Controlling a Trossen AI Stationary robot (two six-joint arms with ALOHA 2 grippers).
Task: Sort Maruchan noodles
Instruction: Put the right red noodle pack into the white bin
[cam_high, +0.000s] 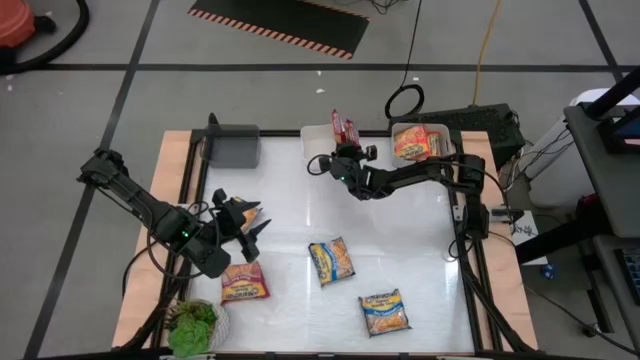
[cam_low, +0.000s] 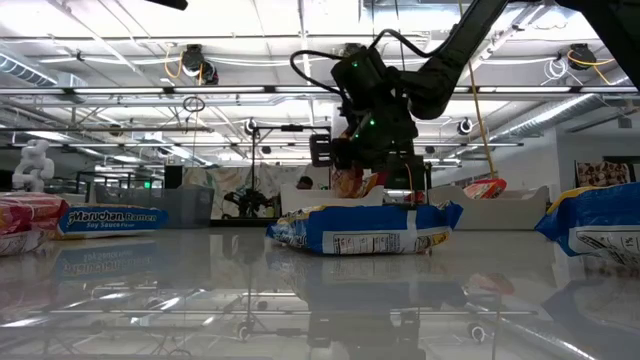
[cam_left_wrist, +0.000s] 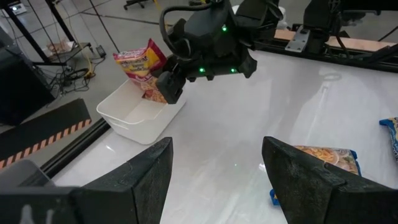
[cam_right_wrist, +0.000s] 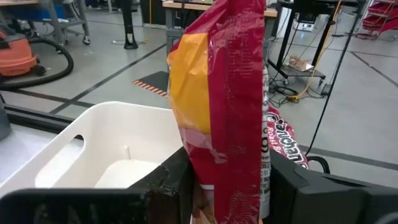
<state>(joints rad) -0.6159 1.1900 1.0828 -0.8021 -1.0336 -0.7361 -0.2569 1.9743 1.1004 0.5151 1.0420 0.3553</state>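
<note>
Right wrist view: red packet (cam_right_wrist: 227, 93) upright between right fingers (cam_right_wrist: 168, 180), over white bin (cam_right_wrist: 93, 143).

Grey concrete floor (cam_high: 90, 110) crossed by dark lines, with a black mat edged in orange-and-black hazard stripes (cam_high: 280, 25) beyond the white glossy surface (cam_high: 380, 240) framed in pale wood. Orange shop vacuum (cam_right_wrist: 25, 53) with a black hose standing on the floor, black and yellow cables (cam_high: 485, 50) trailing nearby, grey bench (cam_high: 610, 150) at one side. Overhead, white beams and pipes (cam_low: 150, 95) under rows of long ceiling lights (cam_low: 290, 20).
</note>
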